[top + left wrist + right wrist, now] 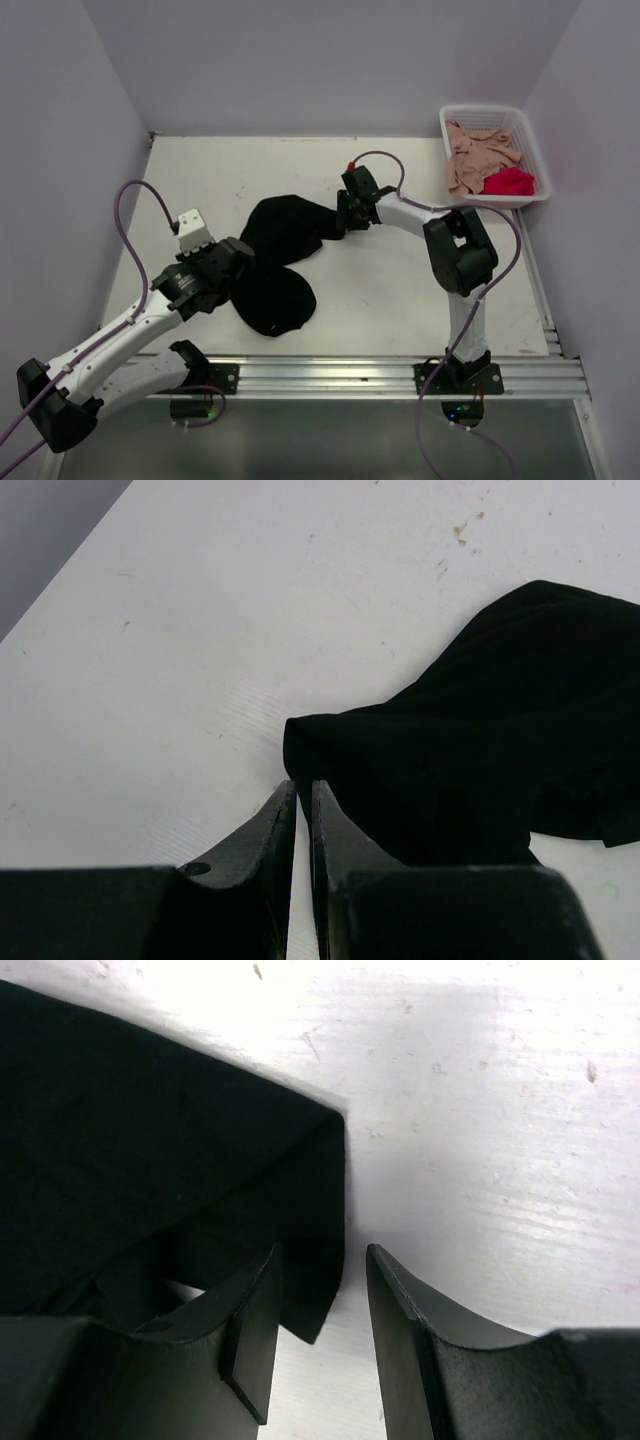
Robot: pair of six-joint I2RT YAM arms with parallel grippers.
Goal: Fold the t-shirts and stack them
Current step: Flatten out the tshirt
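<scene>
Cloth edges show clearly only in the wrist views. The left gripper (pixel 303 785) has its fingers almost together with nothing between them, the height of the tips relative to the black t-shirt (pixel 480 740) unclear. The right gripper (pixel 320 1255) stands apart, a shirt corner lying in the gap. From above, two arms reach toward that shirt, one at each side, on the white surface (pixel 380 290). Three shirts: far right of the black one, a pink t-shirt (pixel 478 150) and a red t-shirt (pixel 510 182) lie in one white basket (pixel 480 109).

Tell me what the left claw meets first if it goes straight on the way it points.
Probably the black shirt: its corner lies just ahead of the left claw, on the table. Height is unclear.
</scene>
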